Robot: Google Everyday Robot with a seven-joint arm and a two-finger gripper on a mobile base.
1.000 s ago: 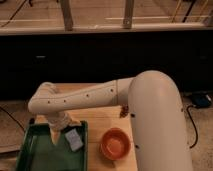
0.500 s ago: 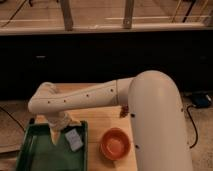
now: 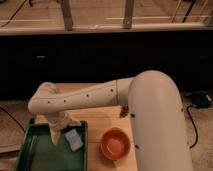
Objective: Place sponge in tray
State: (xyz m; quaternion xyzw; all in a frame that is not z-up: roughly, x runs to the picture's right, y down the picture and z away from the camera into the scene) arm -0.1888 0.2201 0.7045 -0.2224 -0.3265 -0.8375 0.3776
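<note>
The dark-green tray (image 3: 30, 155) lies at the left end of the wooden table (image 3: 102, 116). The small grey-blue sponge (image 3: 74, 139) with a paler top face is tilted over the tray's right part, inside its rim. My gripper (image 3: 62, 133) hangs from the white arm (image 3: 85, 98) above the back of the tray, right next to the sponge on its left. The sponge is not held and rests in the tray.
A round orange bowl (image 3: 116, 143) stands on the table just right of the tray. My large white arm housing (image 3: 157, 125) covers the table's right side. A dark cabinet front (image 3: 100, 60) runs behind the table. A black cable (image 3: 192, 125) lies on the floor at right.
</note>
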